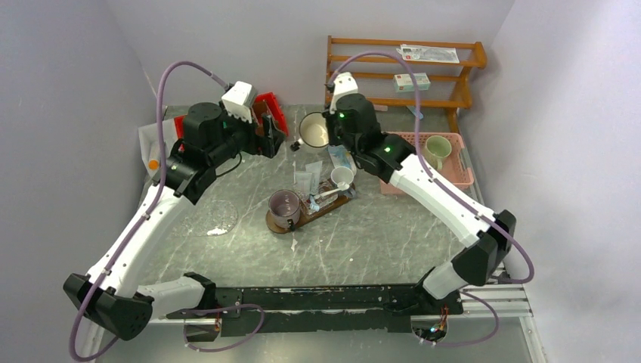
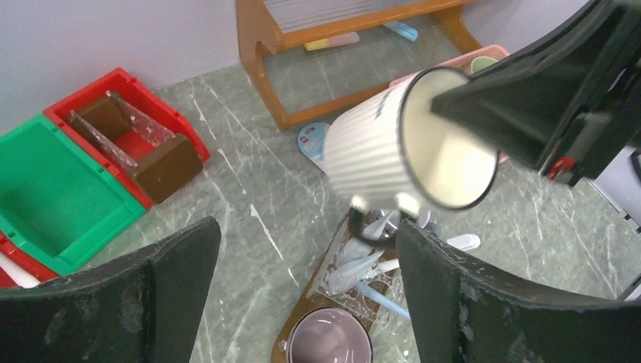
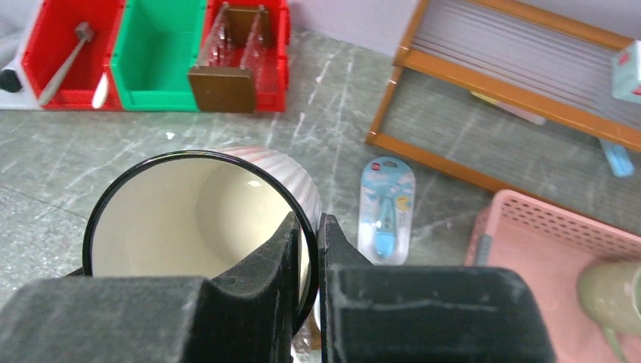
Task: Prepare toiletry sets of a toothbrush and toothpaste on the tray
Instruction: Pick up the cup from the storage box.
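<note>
My right gripper (image 3: 308,227) is shut on the black rim of a white ribbed mug (image 3: 189,219) and holds it tipped on its side in the air above the far end of the tray (image 1: 274,224). The mug (image 1: 313,130) also shows in the left wrist view (image 2: 378,151). The dark brown tray (image 2: 298,325) carries a purple cup (image 1: 285,206), a small white cup (image 1: 342,176) and clear-wrapped toothbrushes (image 2: 382,299) with a small white tube (image 2: 462,242). My left gripper (image 2: 302,302) is open and empty, high above the tray, left of the mug (image 1: 270,140).
Red and green bins (image 3: 159,45) stand at the back left. A wooden rack (image 1: 408,72) stands at the back. A pink basket (image 1: 453,170) with a green mug (image 1: 436,150) is on the right. A blue packaged toothbrush (image 3: 387,208) lies near the rack. A clear dish (image 1: 213,219) lies left of the tray.
</note>
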Available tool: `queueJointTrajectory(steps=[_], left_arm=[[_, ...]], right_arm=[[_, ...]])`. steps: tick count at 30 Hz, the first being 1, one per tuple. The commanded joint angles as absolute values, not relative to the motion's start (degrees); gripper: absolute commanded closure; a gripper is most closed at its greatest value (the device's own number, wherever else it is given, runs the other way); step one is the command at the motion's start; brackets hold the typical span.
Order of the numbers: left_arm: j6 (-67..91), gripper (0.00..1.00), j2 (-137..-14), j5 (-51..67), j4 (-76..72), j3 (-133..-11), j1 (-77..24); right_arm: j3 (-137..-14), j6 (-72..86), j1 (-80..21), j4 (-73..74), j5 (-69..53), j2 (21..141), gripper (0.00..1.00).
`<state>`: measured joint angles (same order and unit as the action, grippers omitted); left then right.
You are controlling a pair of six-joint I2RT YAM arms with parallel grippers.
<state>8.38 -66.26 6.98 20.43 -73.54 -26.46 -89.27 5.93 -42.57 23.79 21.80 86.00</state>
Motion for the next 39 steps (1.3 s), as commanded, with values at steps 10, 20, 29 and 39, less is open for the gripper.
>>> queueJointTrajectory(steps=[10, 20, 29, 39], left_arm=[[4.14, 0.25, -69.34, 2.13, 21.77, -77.19, -28.32], [1.40, 0.46, -70.00, -2.84, 19.07, -72.42, -29.76], [-1.61, 0.57, -71.67, -7.55, 18.79, -71.96, -30.72], [-2.54, 0.81, -72.86, -11.76, 19.51, -70.94, -31.11]], right_arm=[[-99.66, 7.63, -49.91, 18.66, 25.40, 95.48, 1.00], [-103.38, 10.47, -51.48, 20.68, 24.81, 99.36, 1.00], [-104.58, 11.68, -52.50, 21.16, 23.83, 100.70, 1.00], [-104.35, 11.87, -53.86, 20.01, 24.16, 101.66, 1.00]])
